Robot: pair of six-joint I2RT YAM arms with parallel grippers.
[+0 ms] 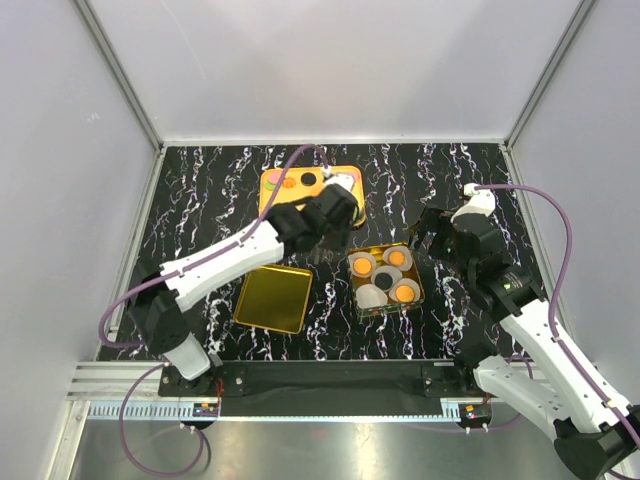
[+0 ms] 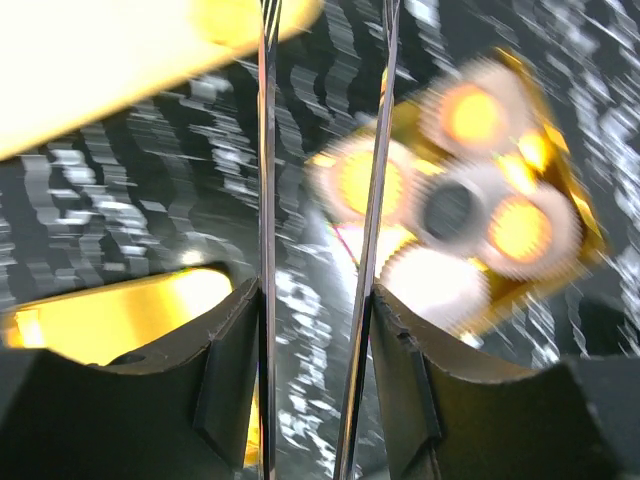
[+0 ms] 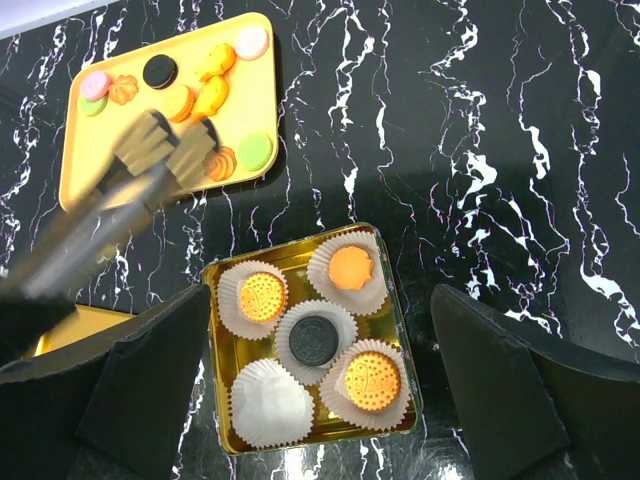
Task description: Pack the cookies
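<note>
Near the flat yellow rectangular tray (image 3: pixel 88 150) at the far side of the black white-veined marble table (image 3: pixel 480 150), the left pincer (image 2: pixel 315 300) is clamped narrow on a pair of slim metal tongs (image 3: pixel 110 215), squeezing both blades between its fingers. That's the reason for the tool: the cookies (image 3: pixel 210 95), small flat round discs in orange, black, pink, green and white, lie loose on the tray, too thin for the big fingers to pick cleanly. The tong tips hover over bare marble between the tray and the tin, standing slightly apart; whether a cookie is pinched yet, I can't tell.

Nearer in sits the square gold metal tin (image 3: pixel 295 250), lined with five frilled white paper cups so each cookie gets its own nest. Four are filled, three orange and one black in the centre. One empty white paper cup (image 3: pixel 268 402) waits at the near left corner, so I'd judge the tin nearly full.

The right pincer (image 3: pixel 322 300) hangs wide open to the right of the tin, holding nothing, likely parked clear of the tongs' route. The flat gold rectangular lid (image 1: pixel 272 298) lies to the tin's left, set aside for closing.
</note>
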